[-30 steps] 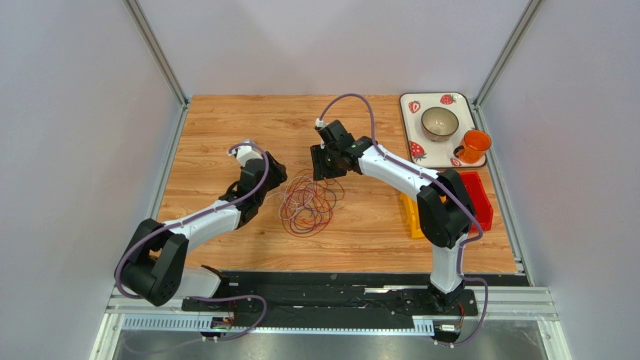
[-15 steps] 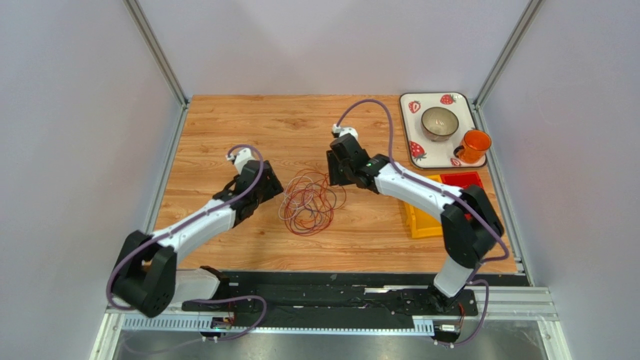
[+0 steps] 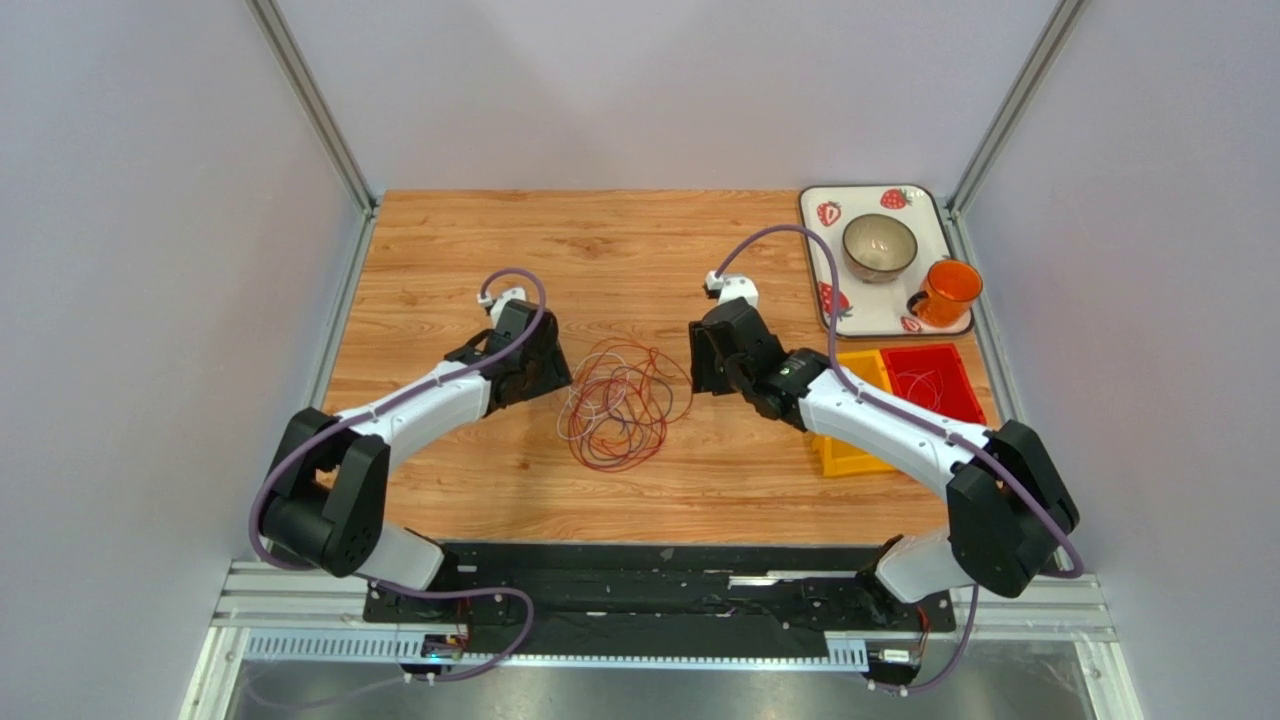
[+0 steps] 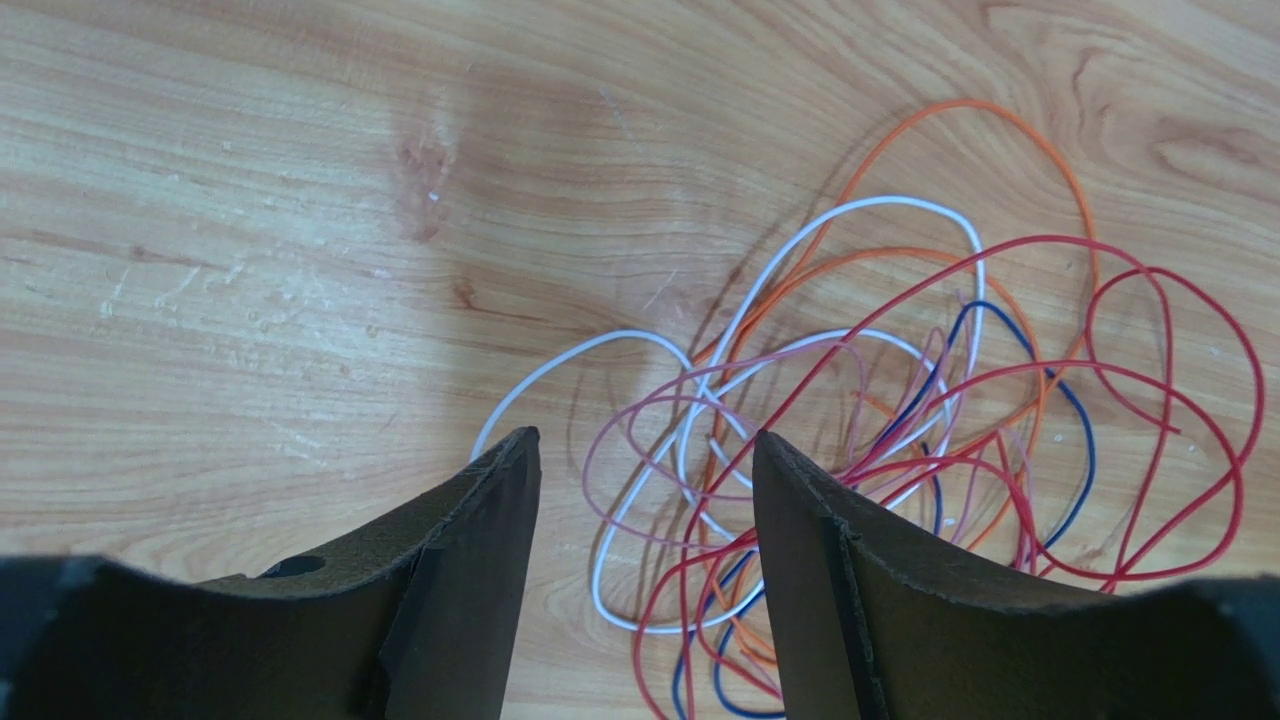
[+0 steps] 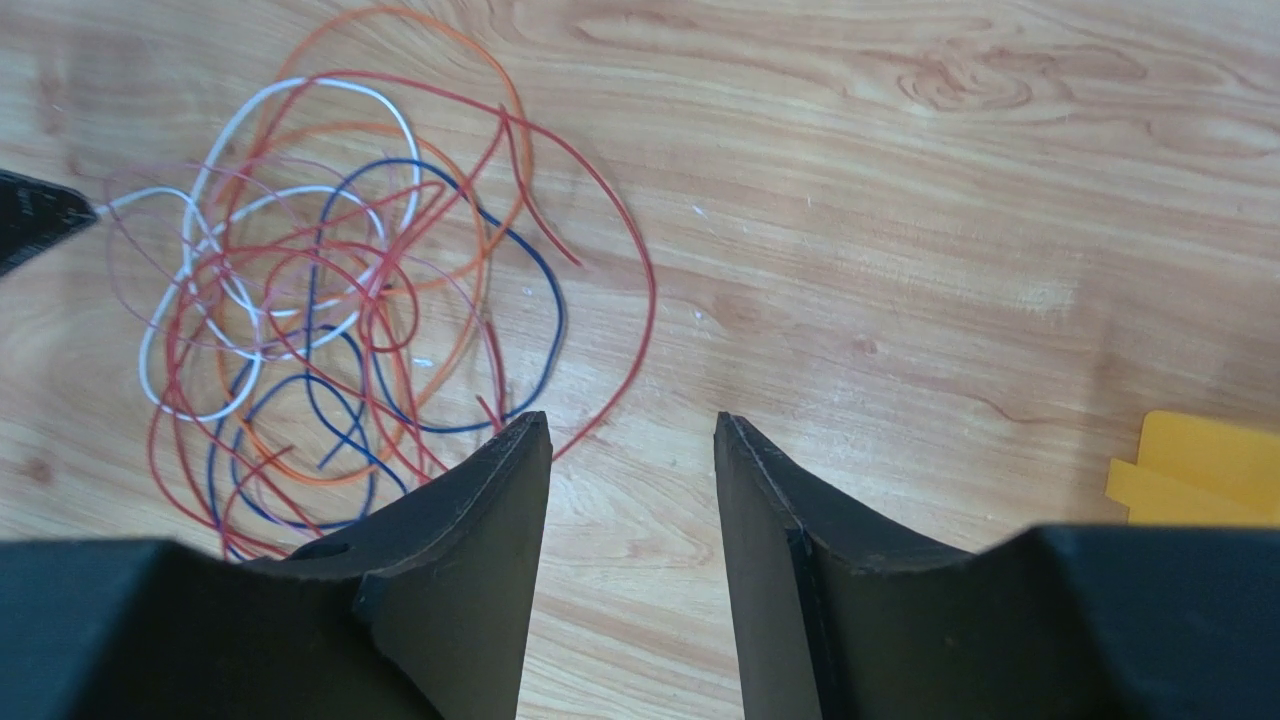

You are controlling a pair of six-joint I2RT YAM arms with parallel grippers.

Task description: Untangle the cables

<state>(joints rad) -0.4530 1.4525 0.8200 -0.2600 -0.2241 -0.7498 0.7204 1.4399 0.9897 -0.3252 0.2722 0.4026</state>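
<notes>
The cables [image 3: 616, 402] lie in one tangle of thin red, orange, white, blue and pinkish loops on the wooden table, between the two arms. My left gripper [image 3: 544, 375] is at the tangle's left edge. In the left wrist view it [image 4: 643, 438] is open, with white and red strands [image 4: 902, 405] on the wood under the gap, none pinched. My right gripper [image 3: 703, 360] is just right of the tangle. In the right wrist view it [image 5: 631, 420] is open over bare wood, the cables [image 5: 331, 315] to its left.
A strawberry-patterned tray [image 3: 824, 252] at the back right holds a bowl [image 3: 879, 245] and an orange cup [image 3: 948, 291]. A red bin [image 3: 935, 383] and a yellow bin [image 3: 845, 450] sit under the right arm; the yellow bin's corner [image 5: 1202, 465] shows in the right wrist view.
The right arm has swung right and toward the near edge, its gripper drawing off the tangle's upper right and uncovering the bins. The left gripper shifted slightly beside the tangle. The cables lie about as before.
</notes>
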